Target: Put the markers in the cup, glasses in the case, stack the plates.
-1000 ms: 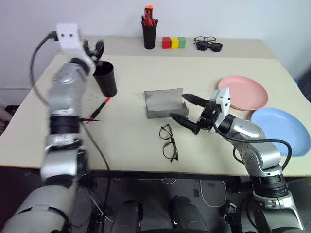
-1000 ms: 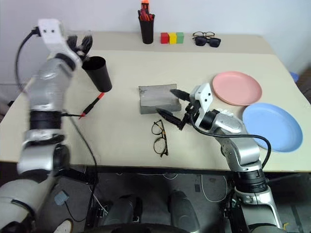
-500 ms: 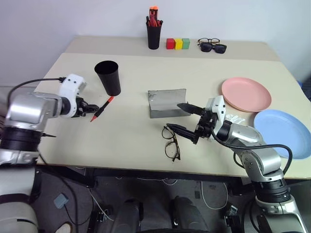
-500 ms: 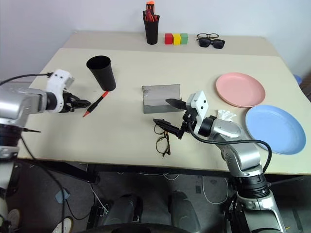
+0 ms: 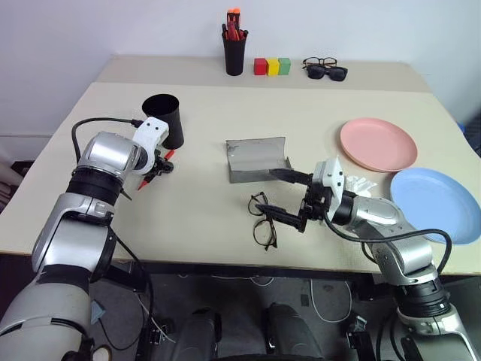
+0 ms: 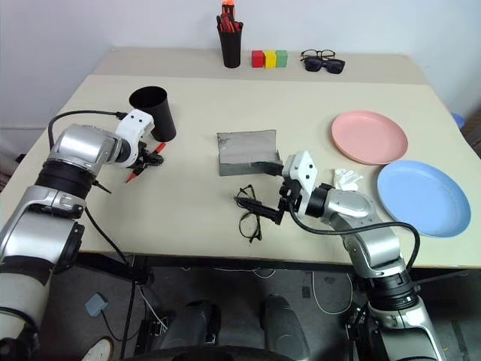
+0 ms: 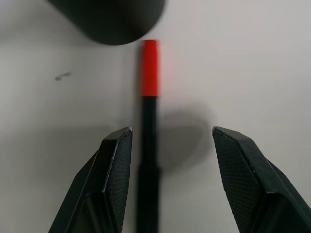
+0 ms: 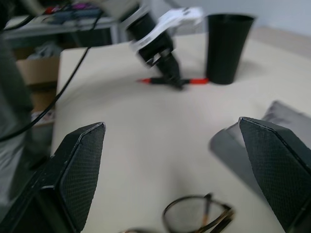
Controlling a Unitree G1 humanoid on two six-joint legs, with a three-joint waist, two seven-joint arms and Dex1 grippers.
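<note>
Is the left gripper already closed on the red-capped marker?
No. The left gripper is open, its fingers either side of the red-capped marker lying on the table.

Silver arms, black cables, white wrists, black-fingered end effectors (image 7: 167, 170)

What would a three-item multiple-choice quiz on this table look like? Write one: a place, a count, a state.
1. Where does the red-capped marker lie?
A. Inside the case
B. On the table beside the cup
C. On the pink plate

2. How many coloured blocks stand at the table's far edge?
A. Three
B. One
C. Five

3. How is the left claw?
A. Shut on the cup
B. Holding the glasses
C. Open astride the marker

Key:
1 B: the marker's cap points at the cup on the table top.
2 A: the blocks are red, yellow and green.
3 C: both fingers flank the marker, apart from it.
</note>
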